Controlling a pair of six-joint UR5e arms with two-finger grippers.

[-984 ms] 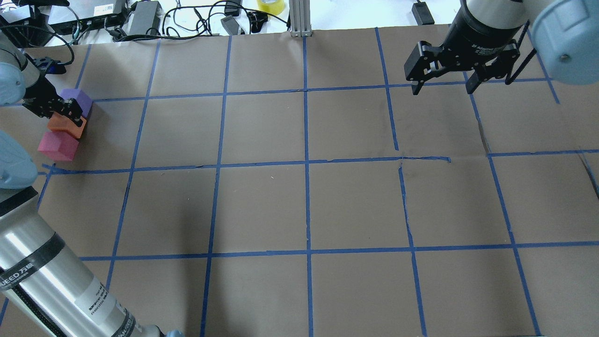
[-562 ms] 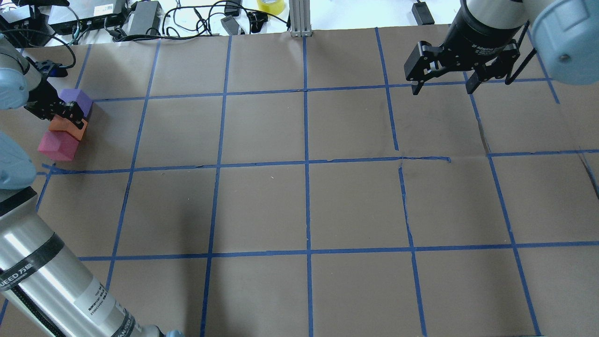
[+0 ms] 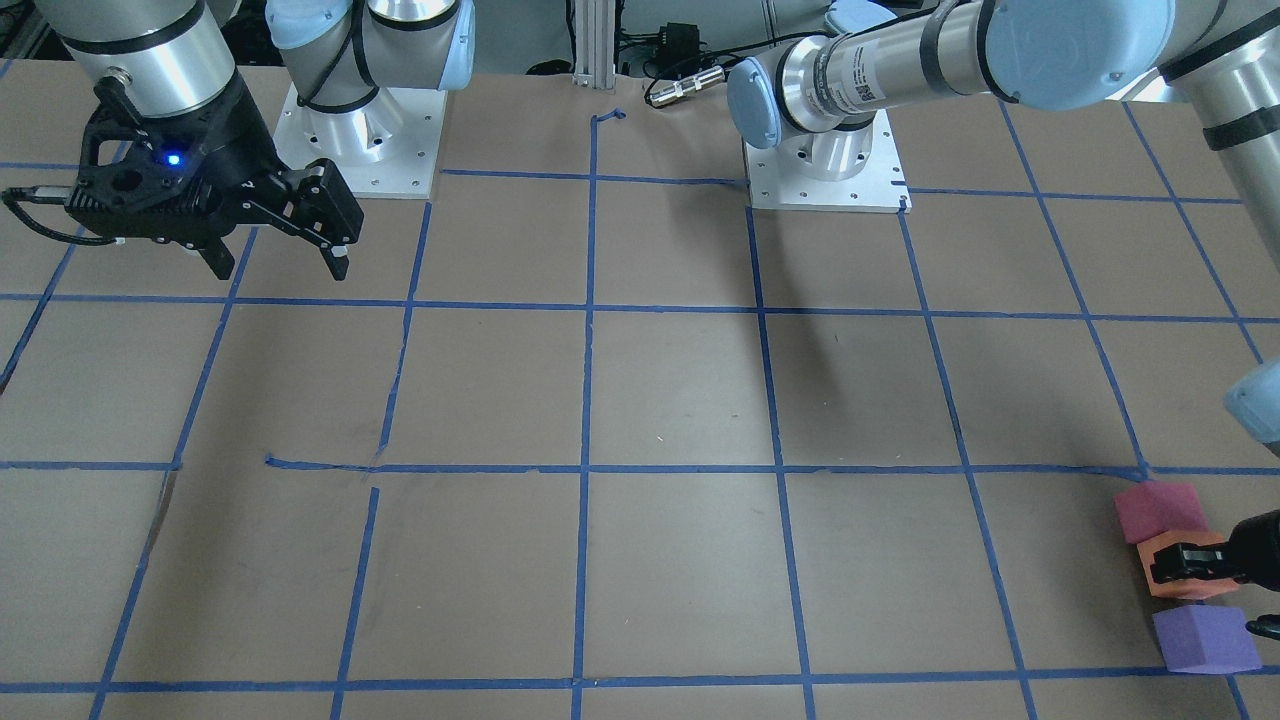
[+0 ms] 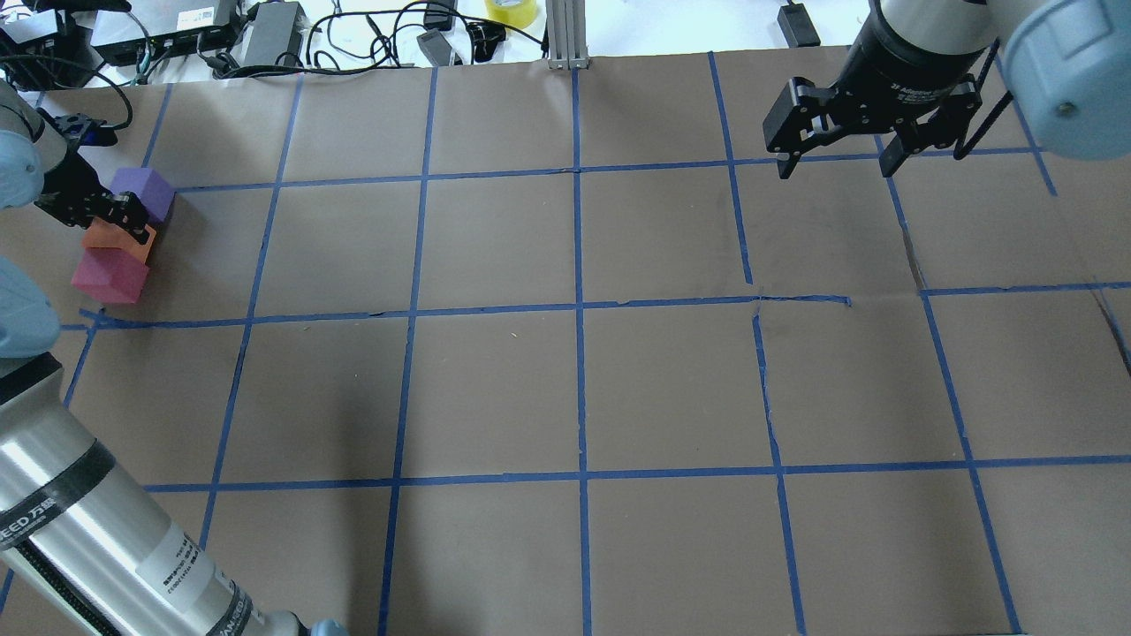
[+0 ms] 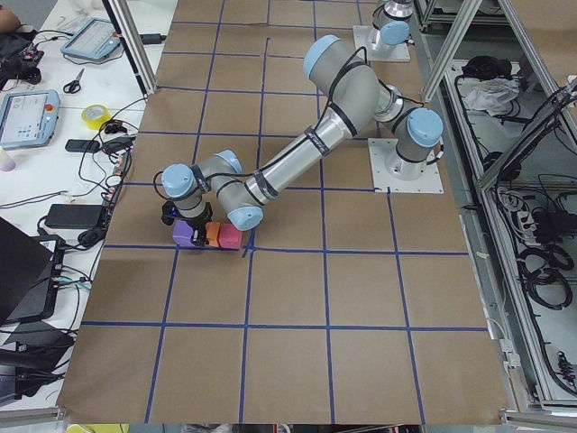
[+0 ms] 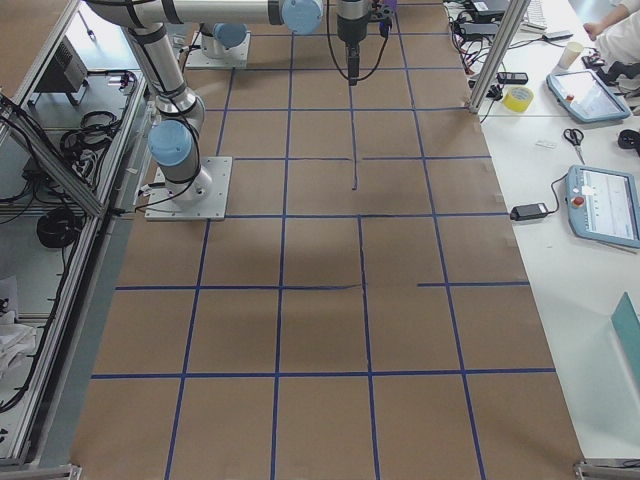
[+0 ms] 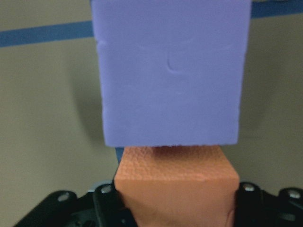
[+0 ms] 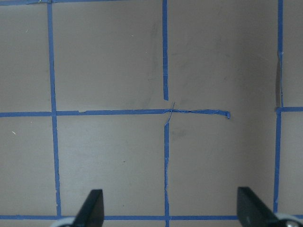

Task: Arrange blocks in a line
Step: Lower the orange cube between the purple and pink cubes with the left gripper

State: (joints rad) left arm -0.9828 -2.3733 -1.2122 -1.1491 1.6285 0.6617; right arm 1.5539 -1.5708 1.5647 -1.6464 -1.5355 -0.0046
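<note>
From the front-facing camera, the three blocks sit at the lower right of the frame on the brown table [image 3: 680, 400], which is gridded with blue tape [image 3: 588, 400]. The red-pink block [image 3: 1158, 510] is uppermost, the orange block [image 3: 1190, 590] in the middle and the purple block [image 3: 1205, 640] lowest. The left gripper [image 3: 1215, 590] comes in from the right edge, one finger across the orange block. The right gripper [image 3: 278, 268] hangs at the upper left, jaws spread with nothing between them.

From overhead, the blocks form a short slanted row at the left edge: purple block [image 4: 146, 188], orange block [image 4: 102, 240], red-pink block [image 4: 106, 276]. A small gap separates the orange block from the purple one. The left gripper [image 4: 119, 225] sits on the orange one. The right gripper [image 4: 835, 166] is at the upper right, released.

The left side view shows the near arm bent down over the row at centre left.

In the right side view, the blocks are not visible.

The left wrist view shows black fingers [image 7: 109, 205] clenched against both sides of the orange block [image 7: 175, 182], with the purple block [image 7: 173, 71] just beyond it.

The right wrist view shows spread fingertips [image 8: 92, 210] over bare paper and tape.
</note>
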